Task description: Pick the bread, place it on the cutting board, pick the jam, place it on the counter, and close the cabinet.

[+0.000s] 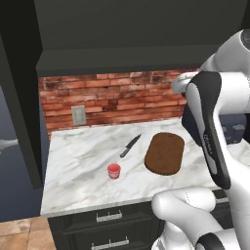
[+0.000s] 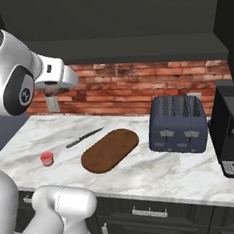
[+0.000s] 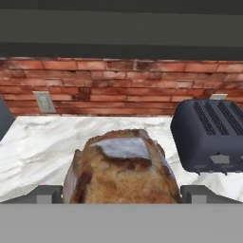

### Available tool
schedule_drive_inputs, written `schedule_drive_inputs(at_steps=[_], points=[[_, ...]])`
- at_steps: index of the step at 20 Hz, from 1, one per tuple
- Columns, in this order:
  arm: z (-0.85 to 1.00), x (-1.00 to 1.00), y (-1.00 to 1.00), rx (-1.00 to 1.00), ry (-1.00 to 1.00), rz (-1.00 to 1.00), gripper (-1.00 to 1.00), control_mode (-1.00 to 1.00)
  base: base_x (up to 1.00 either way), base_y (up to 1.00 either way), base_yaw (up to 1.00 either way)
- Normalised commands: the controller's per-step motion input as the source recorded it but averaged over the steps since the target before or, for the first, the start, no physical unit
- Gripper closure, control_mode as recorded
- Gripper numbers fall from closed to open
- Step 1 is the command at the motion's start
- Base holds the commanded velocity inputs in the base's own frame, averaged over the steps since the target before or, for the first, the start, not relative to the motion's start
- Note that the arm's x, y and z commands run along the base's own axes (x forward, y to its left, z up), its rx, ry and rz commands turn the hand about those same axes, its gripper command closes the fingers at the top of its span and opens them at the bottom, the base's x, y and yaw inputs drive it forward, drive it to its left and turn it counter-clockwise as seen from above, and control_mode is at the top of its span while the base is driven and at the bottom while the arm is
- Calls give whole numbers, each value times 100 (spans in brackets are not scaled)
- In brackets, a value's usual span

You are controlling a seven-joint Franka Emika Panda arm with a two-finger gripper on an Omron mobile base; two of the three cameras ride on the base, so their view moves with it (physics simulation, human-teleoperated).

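Observation:
The bread, a mottled-brown roll with pale patches, sits between my fingertips in the hand view. My gripper is shut on it, held high above the counter. The dark-brown oval cutting board lies bare on the marble. The small red jam stands on the counter, left of the board. The dark cabinet hangs overhead, with a dark door panel standing out at the left.
A black-handled knife lies between the jam and the board. A dark toaster and a black coffee machine stand to the right. A brick wall with an outlet backs the counter.

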Motion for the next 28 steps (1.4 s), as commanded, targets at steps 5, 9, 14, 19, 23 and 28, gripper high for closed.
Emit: schedule_drive_inputs(at_steps=[5,9,14,19,23,28], points=[[-18,-12,-23,0,8,0,100,-100,0,0,0],[-25,-7,-15,0,8,0,100,-100,0,0,0],[-21,-8,-8,0,10,0,100,-100,0,0,0],[-28,-6,-1,0,8,0,100,-100,0,0,0],[-29,-3,0,0,6,0,100,-100,0,0,0],[-32,0,0,0,2,0,100,-100,0,0,0]])
